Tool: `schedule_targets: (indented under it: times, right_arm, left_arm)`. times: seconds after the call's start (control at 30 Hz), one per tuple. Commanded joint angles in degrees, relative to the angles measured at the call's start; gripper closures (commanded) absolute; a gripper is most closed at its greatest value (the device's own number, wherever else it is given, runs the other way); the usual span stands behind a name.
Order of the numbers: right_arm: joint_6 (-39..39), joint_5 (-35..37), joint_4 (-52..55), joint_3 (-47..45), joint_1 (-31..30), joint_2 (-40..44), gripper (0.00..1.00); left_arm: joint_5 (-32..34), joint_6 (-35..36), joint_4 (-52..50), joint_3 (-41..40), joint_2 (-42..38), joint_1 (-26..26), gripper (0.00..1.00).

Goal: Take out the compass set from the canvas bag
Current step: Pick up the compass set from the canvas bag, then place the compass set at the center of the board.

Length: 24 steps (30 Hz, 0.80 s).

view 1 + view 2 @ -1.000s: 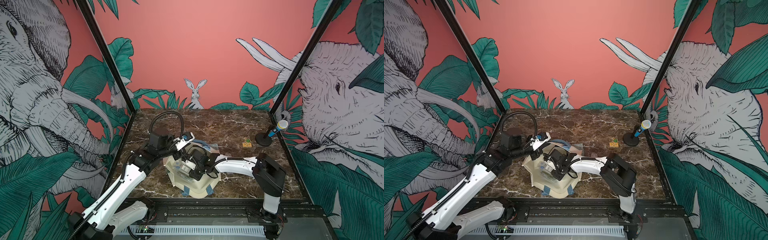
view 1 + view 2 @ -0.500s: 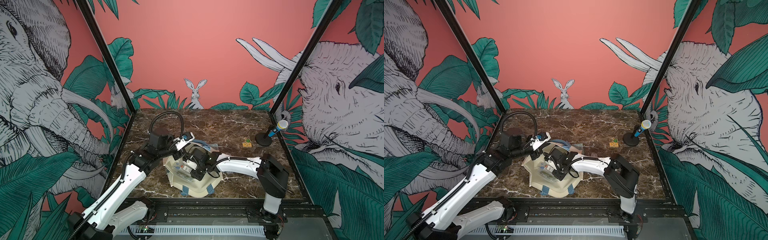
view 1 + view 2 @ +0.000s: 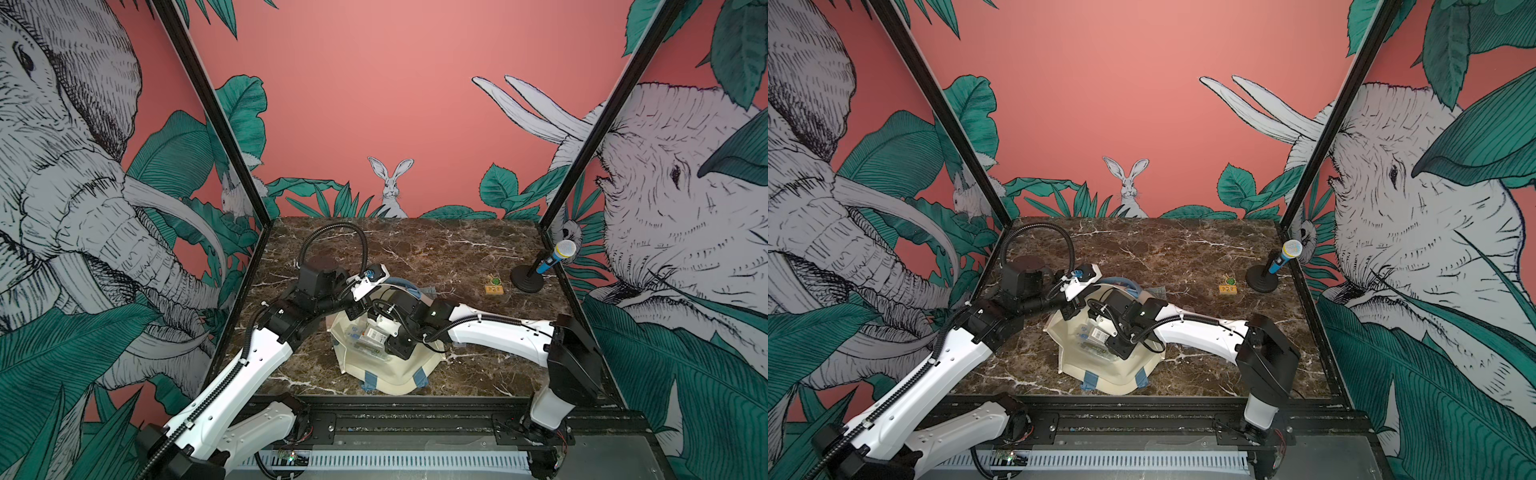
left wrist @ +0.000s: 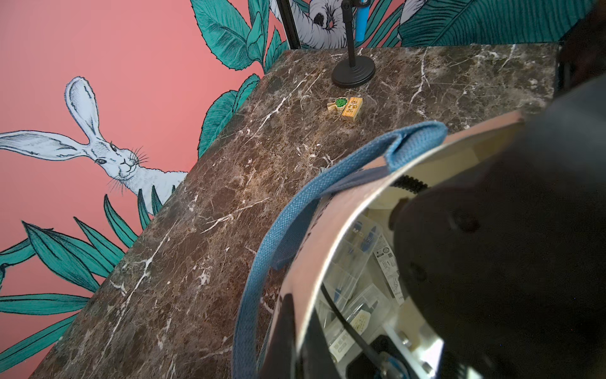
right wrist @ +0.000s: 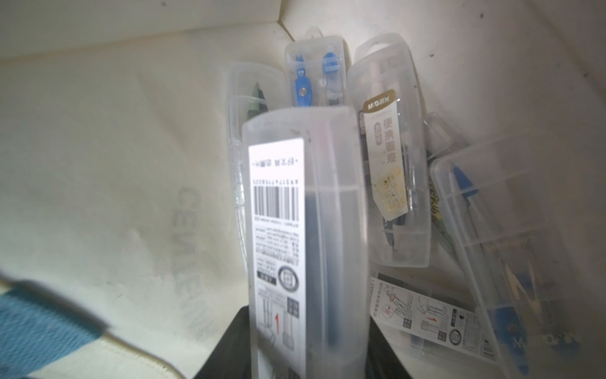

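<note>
Barcode sticker [image 5: 276, 203] fronts the clear plastic compass set case [image 5: 331, 203] clamped by the right gripper [image 5: 305, 357]; a neighbouring brown label [image 5: 379, 105] reads "M&G". Left gripper [image 3: 357, 308], closed, pinches the cream canvas bag [image 3: 390, 380].

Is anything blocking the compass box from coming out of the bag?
Nothing visible does. The right pincer grips the compass case inside the canvas bag. The left pincer holds the rim, so the mouth gapes open. Other cases lie beside it, not on top.

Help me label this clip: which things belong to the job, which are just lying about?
Job: canvas bag; right gripper, jaws shut on a compass set; left gripper, jaws pinching the bag's rim; other clear cases inside.
Lying about: microphone; small wooden block.
</note>
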State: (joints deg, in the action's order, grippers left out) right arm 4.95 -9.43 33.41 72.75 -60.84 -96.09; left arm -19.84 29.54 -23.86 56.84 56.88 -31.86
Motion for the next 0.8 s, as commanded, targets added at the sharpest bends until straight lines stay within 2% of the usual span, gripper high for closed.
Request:
schedule_targets:
  times: [0.0, 0.23, 0.37, 0.47, 0.63, 0.77]
  right_arm:
    - [2.08, -1.61, 3.64, -0.92, -0.23, 6.59, 0.79]
    - [6.6, -2.21, 9.81, -4.11, -1.12, 19.23, 0.8]
    - [9.49, -0.04, 12.78, -5.77, -1.13, 27.0, 0.81]
    - [8.68, 2.97, 17.92, -3.63, 0.13, 30.67, 0.81]
    - [5.77, 1.55, 20.83, 0.94, 7.14, 31.12, 0.81]
    - [7.79, -0.99, 15.56, -3.49, 17.16, 34.39, 0.81]
  left_arm:
    - [-0.38, 0.47, 4.07, 0.55, -0.89, -0.14, 1.0]
    - [-0.03, -0.89, 5.18, 0.52, -0.68, -0.14, 1.0]
    - [0.06, -1.59, 5.55, 1.05, -0.28, -0.14, 1.0]
    - [0.32, -2.53, 6.25, 1.61, 0.22, -0.13, 1.0]
    - [1.41, -3.09, 6.17, 1.53, 0.04, -0.14, 1.0]
    - [1.79, -3.85, 7.13, -0.04, -1.23, -0.14, 1.0]
